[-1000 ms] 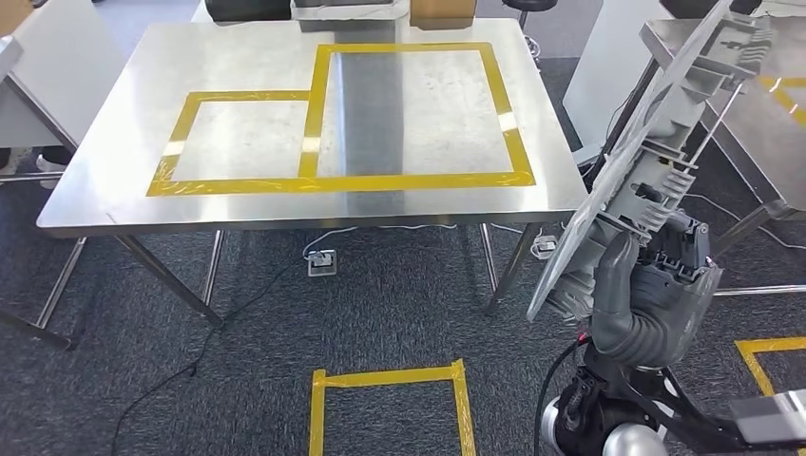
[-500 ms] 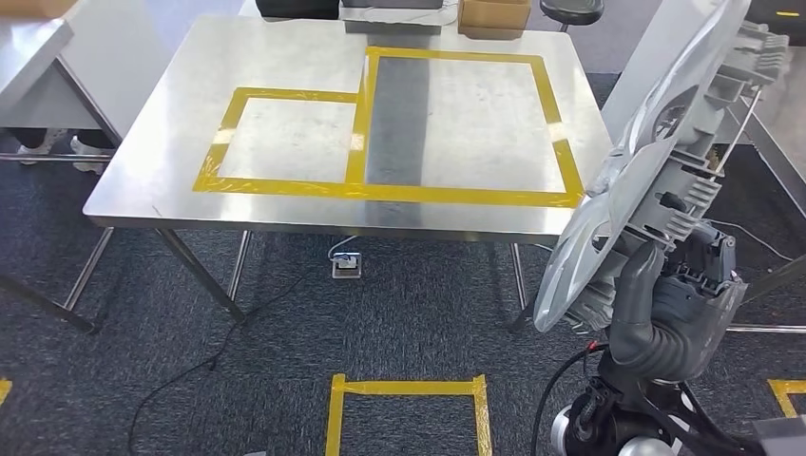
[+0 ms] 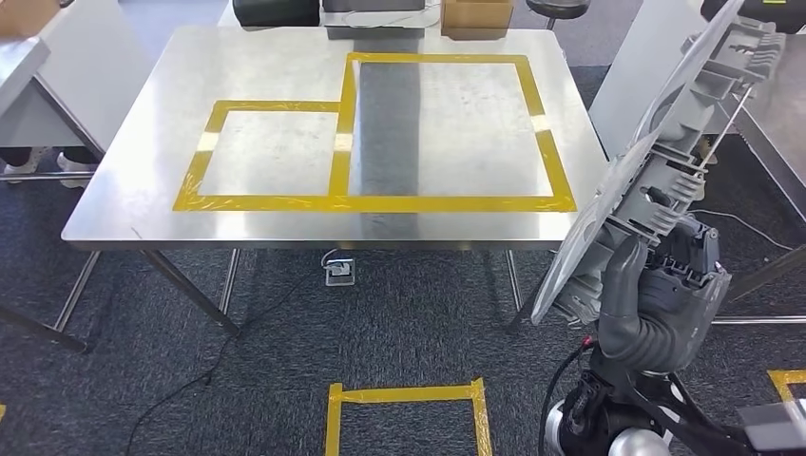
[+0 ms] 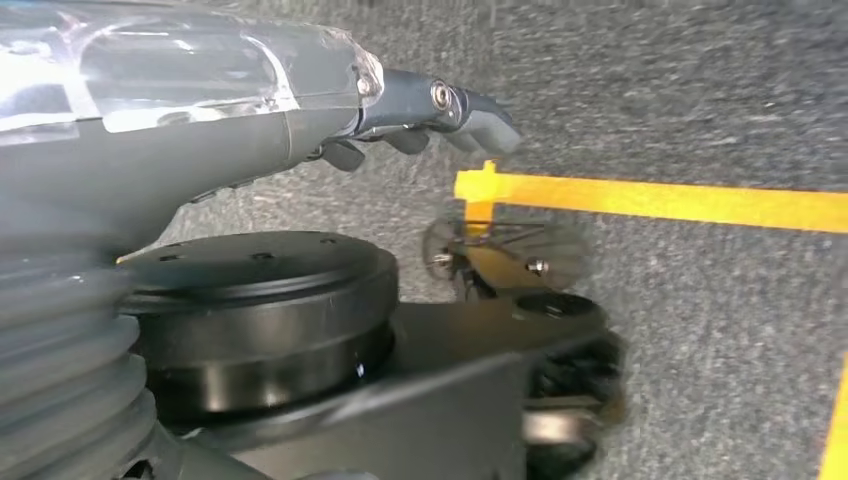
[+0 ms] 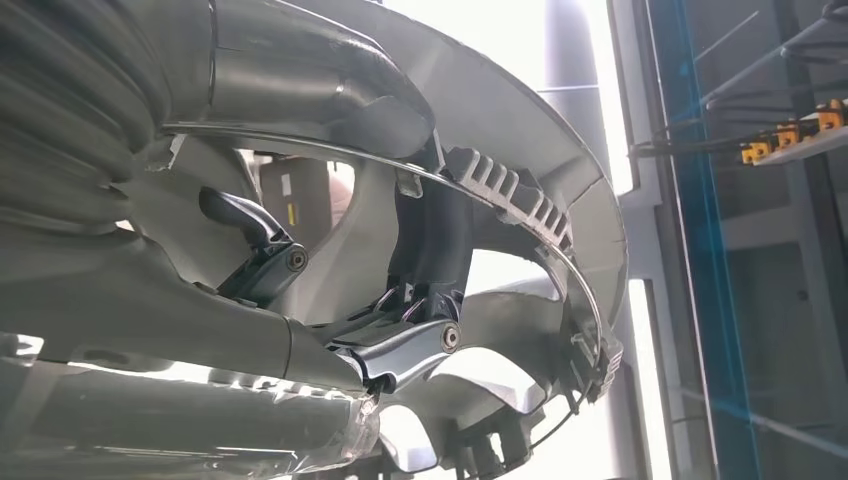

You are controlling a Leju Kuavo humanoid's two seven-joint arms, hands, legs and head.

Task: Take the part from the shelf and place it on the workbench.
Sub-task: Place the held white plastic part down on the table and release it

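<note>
The part [image 3: 665, 152] is a round grey plastic wheel cover with ribs and clips, held upright and tilted at the right of the head view. My right hand [image 3: 656, 304] grips its lower end, thumb against the cover. In the right wrist view the part [image 5: 500, 180] curves over my dark fingers [image 5: 400, 350]. The steel workbench [image 3: 143, 171] lies ahead and to the left of the part, marked with a large yellow taped rectangle [image 3: 546, 142] and a smaller one [image 3: 204, 157]. My left hand [image 4: 400, 110] hangs over the carpet, holding nothing, fingers loosely extended.
A cardboard box [image 3: 477, 14] and a dark case [image 3: 276, 11] sit at the workbench's far edge. Another table [image 3: 38, 76] stands at the left, and steel furniture [image 3: 789, 114] at the right. A yellow tape square [image 3: 404, 392], a cable [image 3: 219, 361] and a socket [image 3: 338, 272] lie on the carpet.
The whole head view has shifted, so the camera moved; the workbench sits a little differently in the picture. My right hand still holds the part the same way.
</note>
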